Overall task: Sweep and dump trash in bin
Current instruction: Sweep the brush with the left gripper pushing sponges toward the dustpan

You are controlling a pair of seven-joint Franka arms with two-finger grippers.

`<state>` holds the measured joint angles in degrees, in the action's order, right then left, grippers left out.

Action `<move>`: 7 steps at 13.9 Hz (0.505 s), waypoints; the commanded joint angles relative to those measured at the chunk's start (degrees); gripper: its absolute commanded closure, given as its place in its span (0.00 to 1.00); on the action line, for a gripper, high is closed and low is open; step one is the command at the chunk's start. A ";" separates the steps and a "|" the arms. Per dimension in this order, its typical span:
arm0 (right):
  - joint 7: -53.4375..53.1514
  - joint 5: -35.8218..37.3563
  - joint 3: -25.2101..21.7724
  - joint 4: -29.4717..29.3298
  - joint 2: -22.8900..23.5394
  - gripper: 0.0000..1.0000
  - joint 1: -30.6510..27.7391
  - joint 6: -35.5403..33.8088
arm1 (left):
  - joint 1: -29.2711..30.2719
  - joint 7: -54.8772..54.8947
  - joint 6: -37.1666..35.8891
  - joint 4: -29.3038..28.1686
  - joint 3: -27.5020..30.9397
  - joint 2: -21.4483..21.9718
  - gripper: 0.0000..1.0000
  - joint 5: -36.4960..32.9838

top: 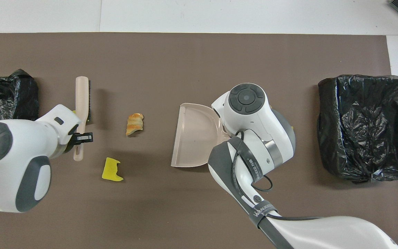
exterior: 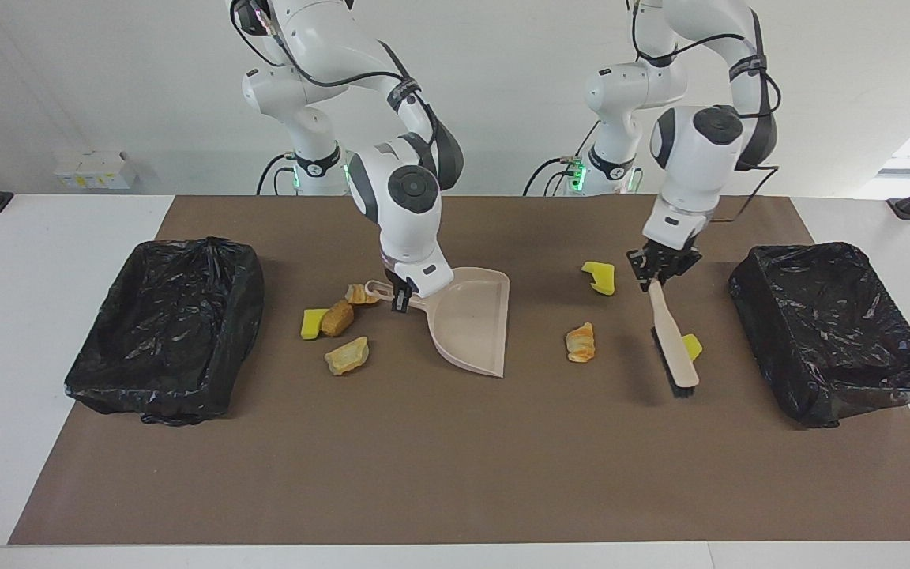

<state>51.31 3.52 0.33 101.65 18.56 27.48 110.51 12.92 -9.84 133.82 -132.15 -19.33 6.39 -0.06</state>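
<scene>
At the right arm's end of the desk (exterior: 44, 276) stands a black-bagged bin (exterior: 167, 328), its bag crumpled inside. Beside it, toward the middle, four pieces of trash lie in a loose cluster: a yellow sponge chunk (exterior: 313, 323) touching a brown bread piece (exterior: 337, 318), a small croissant piece (exterior: 358, 295) nearer to the robots, just beside the dustpan's handle loop, and a pale bread piece (exterior: 347, 355) farther out. The right hand (exterior: 403, 299) is closed on the handle of the beige dustpan (exterior: 474, 320), whose open mouth faces the left arm's end of the desk. In the overhead view the right arm hides that cluster. Past the dustpan's mouth a golden croissant (exterior: 580, 343) lies alone on the brown mat (exterior: 455, 474). A notched yellow sponge piece (exterior: 599, 276) sits nearer to the robots than the croissant. The left hand (exterior: 661, 271) grips the handle end of the brush (exterior: 674, 348), which is held up above the mat with its dark bristles at the low end. Another yellow sponge chunk (exterior: 692, 345) lies just beside the brush head, partly hidden by it. At the left arm's end stands a second black-bagged bin (exterior: 830, 332).
</scene>
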 commanded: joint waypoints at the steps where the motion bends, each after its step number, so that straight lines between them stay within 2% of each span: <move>1: -2.53 1.93 0.29 4.51 -1.95 1.00 0.73 4.87 | 7.97 5.94 4.33 1.37 -0.88 -3.57 1.00 -0.74; 3: -2.88 2.02 0.29 4.88 -2.22 1.00 1.35 5.42 | 10.10 11.04 4.87 0.76 -0.88 -4.46 1.00 -0.74; 7: -4.71 1.93 0.38 7.77 -4.06 1.00 1.78 4.63 | 8.18 11.42 5.57 -2.05 -1.06 -5.42 1.00 -0.74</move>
<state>48.85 4.15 0.33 105.84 17.09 29.09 114.89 22.61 1.41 137.96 -132.80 -20.19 1.10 -0.06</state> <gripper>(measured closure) 0.683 0.740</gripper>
